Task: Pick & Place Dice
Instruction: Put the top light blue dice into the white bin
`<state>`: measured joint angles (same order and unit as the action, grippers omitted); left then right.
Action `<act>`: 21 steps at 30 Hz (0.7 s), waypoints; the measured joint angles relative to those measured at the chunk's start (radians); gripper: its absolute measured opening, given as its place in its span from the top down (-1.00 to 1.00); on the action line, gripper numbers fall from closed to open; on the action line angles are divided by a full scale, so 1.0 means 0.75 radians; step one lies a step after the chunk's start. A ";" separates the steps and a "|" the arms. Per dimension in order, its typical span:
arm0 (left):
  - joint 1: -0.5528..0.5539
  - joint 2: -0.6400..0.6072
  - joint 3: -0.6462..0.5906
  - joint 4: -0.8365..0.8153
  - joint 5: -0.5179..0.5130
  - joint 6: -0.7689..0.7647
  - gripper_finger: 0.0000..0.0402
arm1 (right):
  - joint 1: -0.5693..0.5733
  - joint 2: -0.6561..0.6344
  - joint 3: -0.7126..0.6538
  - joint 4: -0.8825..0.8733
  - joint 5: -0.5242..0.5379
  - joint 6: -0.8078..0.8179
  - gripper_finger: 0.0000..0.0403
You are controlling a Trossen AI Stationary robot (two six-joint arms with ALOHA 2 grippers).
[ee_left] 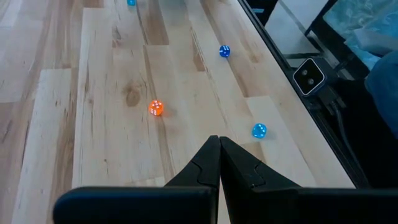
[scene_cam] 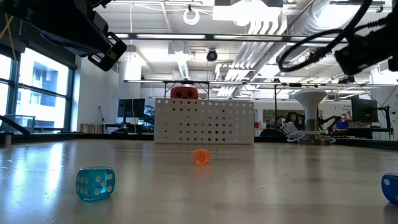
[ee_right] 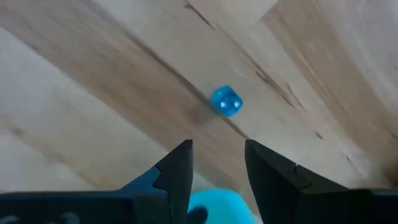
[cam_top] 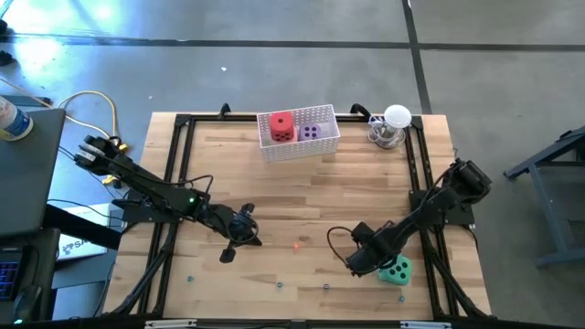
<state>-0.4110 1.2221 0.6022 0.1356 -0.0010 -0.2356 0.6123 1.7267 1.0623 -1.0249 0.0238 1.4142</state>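
A red die [cam_top: 281,126] and a purple die [cam_top: 312,131] sit in the white perforated basket [cam_top: 299,148] at the table's far middle. A teal-green die [cam_top: 398,270] rests on the table near its front right. My right gripper [cam_top: 364,265] points down over that die's left part, fingers open. In the right wrist view the gap at the fingertips [ee_right: 217,144] is empty, and the teal-green die [ee_right: 217,208] shows farther back between the fingers. My left gripper [cam_top: 228,252] hangs shut above the table's near left middle, holding nothing [ee_left: 219,138]. My right gripper stands over the left part of the teal-green die. Its own body hides the place, so I cannot tell whether its fingers touch the die.
Small dice lie loose on the table: an orange one [cam_top: 297,245] in the middle and blue ones [ee_left: 259,130] [ee_left: 224,51] [ee_right: 226,101] toward the front edge. A white funnel-shaped object on a metal base [cam_top: 393,128] stands at the far right. Black rails [cam_top: 174,183] border the table.
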 joint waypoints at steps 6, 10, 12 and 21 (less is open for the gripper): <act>0.015 0.000 0.000 0.001 -0.002 0.003 1.00 | -0.030 0.000 -0.074 0.080 0.015 -0.008 0.34; 0.016 0.000 0.000 0.001 -0.005 0.002 1.00 | -0.035 0.000 -0.083 0.086 0.038 -0.039 0.33; 0.016 0.000 0.000 0.001 -0.005 0.002 1.00 | -0.035 0.000 -0.083 0.093 0.039 -0.041 0.33; 0.016 0.000 0.000 0.001 -0.006 0.002 1.00 | -0.056 0.000 -0.083 0.155 0.071 -0.075 0.33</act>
<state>-0.3992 1.2221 0.6022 0.1360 -0.0051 -0.2344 0.5706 1.7267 1.0000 -0.9089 0.0771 1.3583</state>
